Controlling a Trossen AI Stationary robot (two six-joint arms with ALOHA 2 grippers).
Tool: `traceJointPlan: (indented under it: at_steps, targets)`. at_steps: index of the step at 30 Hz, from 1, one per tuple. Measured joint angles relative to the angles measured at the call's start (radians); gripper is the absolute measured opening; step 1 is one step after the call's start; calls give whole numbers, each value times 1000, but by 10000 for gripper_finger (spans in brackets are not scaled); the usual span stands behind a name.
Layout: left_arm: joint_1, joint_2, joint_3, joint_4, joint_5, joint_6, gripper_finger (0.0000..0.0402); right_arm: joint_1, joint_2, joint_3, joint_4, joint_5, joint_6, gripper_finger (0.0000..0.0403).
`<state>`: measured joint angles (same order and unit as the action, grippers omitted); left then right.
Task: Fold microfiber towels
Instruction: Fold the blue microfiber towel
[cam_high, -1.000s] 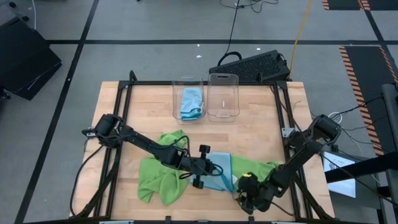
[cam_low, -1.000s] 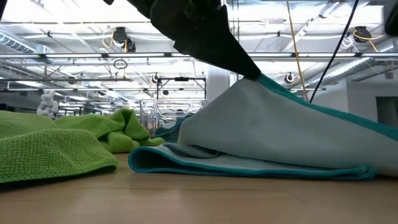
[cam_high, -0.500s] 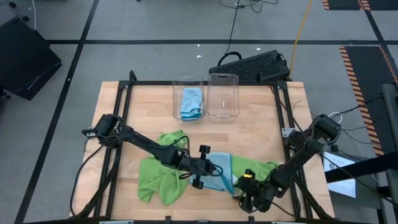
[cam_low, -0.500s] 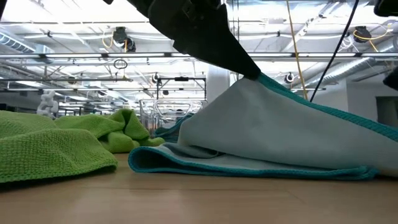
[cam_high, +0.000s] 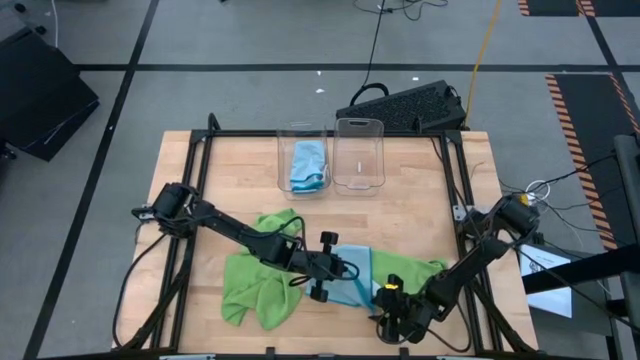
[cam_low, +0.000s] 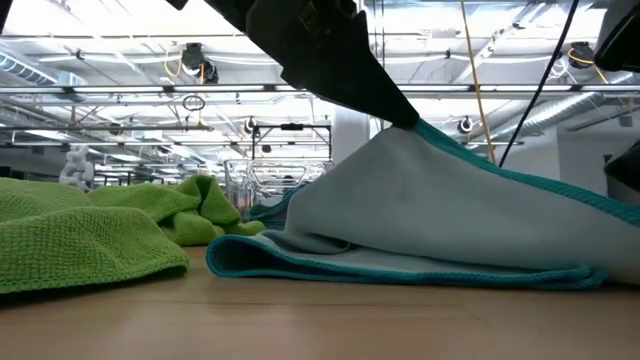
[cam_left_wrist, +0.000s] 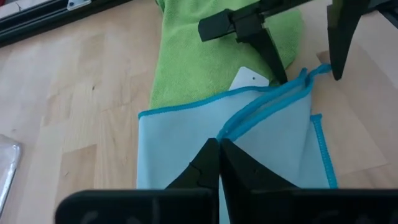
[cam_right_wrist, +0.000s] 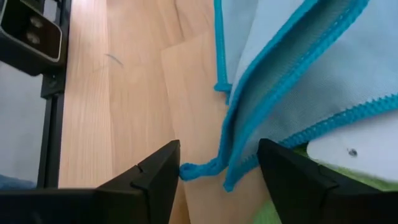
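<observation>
microfiber towels, soft and limp, will sag and slide on the wood, so stitched corners are probably the best hold. the light blue towel (cam_high: 352, 277) (teal hem, partly doubled over) lies near the table's front edge between lime green towels (cam_high: 262, 280). the left gripper (cam_left_wrist: 219, 163) is clamped on a blue fold, lifting it. the right gripper (cam_right_wrist: 217, 168) is spread around the hem's corner, seemingly not yet gripping.
</observation>
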<state>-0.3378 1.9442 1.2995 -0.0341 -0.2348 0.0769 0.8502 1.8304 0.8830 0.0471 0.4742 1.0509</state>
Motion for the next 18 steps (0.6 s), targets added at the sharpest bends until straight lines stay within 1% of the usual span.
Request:
traceJointPlan:
  at_steps: [4, 7, 11, 18]
  targets:
    - [0, 0, 0, -2, 1, 0, 3, -12, 16, 1, -1, 8, 2, 204]
    - [0, 0, 0, -8, 3, -2, 5, -18, 17, 1, -11, 10, 0, 181]
    - [2, 0, 0, -24, 5, -4, 3, -20, 18, 0, -27, 8, -6, 127]
    - [13, 0, 0, -24, 6, -4, 3, -23, 18, -1, -57, -10, 10, 16]
